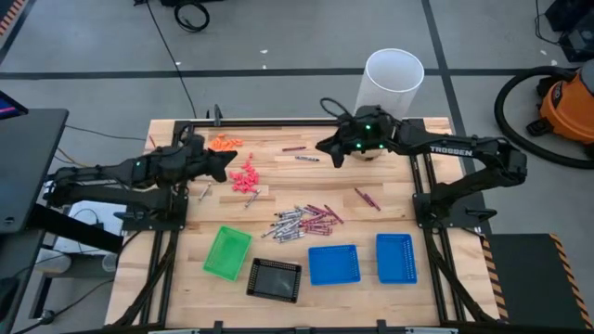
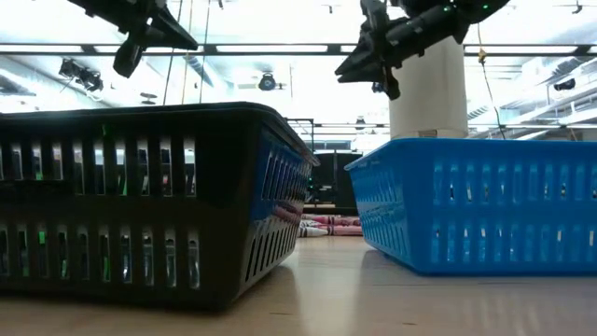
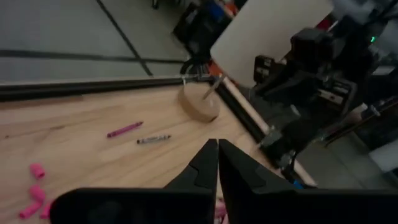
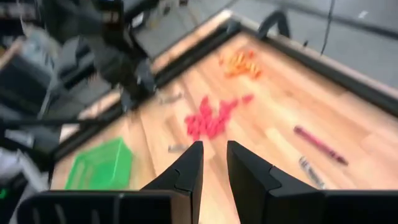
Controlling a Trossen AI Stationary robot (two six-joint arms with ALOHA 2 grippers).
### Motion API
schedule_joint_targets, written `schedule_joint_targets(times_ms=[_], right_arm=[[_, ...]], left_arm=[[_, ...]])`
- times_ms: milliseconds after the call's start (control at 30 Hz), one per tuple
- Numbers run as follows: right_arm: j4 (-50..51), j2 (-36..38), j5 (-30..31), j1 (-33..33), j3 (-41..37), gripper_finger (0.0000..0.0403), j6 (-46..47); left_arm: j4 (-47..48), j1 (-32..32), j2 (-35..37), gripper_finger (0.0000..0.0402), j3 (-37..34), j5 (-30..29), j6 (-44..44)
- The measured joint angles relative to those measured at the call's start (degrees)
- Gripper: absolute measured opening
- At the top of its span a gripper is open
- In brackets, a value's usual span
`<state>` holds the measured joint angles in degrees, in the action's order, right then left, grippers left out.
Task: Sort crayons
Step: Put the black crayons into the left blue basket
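Though drawn almost tip to tip at the left gripper (image 3: 217, 146), with only a sliver of gap, grips nothing. Hovers up and to the left of the crayon pile (image 1: 302, 223), beside the bright pink bits (image 1: 246, 179). Parted a little at the right gripper (image 4: 214, 149), also with nothing between; hangs beyond the crayon pile on its far side, near a white cylinder (image 1: 393, 79).

Nearer than the pile: a green tray (image 1: 227, 252), a black tray (image 1: 275, 278) and two blue trays (image 1: 333, 263). Scattered beyond and to the right of the pile: a few stray crayons (image 1: 367, 198). Farther left of the pile: orange bits (image 1: 225, 143).

Likely risks: descending with jaws so narrow and pushing a thin stick aside instead of straddling it; snatching a pink bit in place of a crayon, given how close the left gripper sits to them; pinching two sticks at once in the tangled pile; colliding arms if both reach for the pile together.

From the low view only: both grippers well up off the table, and the pile glimpsed between the black and blue trays. From the high view only: the whole layout. From the left wrist view: a maroon and a grey stray lying apart.
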<state>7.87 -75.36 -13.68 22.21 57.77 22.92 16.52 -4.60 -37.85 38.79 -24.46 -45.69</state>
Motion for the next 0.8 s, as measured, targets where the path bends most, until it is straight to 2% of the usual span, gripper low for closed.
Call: schedule_joint_targets(times_ms=[100,200,367,500,567,700,800], right_arm=[[1.2,-1.7,-2.0,-0.7,1.0,0.0081,-4.8],[2.0,-3.3,-1.2,-1.8,1.4,0.0089,-8.9],[5.1,-6.1,1.2,-2.2,1.5,0.0131,-11.8],[9.0,-9.5,3.4,-2.3,1.5,0.0177,-12.1],[9.7,-11.6,3.3,-2.3,1.5,0.0192,-11.0],[11.2,-16.7,4.0,-3.0,3.0,0.0196,-9.6],[13.8,-20.9,6.3,-3.4,7.9,0.0191,-9.3]], left_arm=[[0.1,-0.7,-1.6,0.0060,0.0,1.7,-0.4],[0.2,-1.1,-3.2,0.0102,0.0,2.2,0.0],[1.1,-1.0,-4.8,0.0151,0.0,3.8,4.2],[2.5,-1.2,-5.4,0.0156,0.0,4.6,3.3],[2.6,-1.8,-5.3,0.0156,0.0,6.7,3.0],[3.5,-2.5,-5.1,0.0156,0.0,11.3,3.0],[5.8,-2.5,-5.1,0.0155,0.0,13.5,3.0]])
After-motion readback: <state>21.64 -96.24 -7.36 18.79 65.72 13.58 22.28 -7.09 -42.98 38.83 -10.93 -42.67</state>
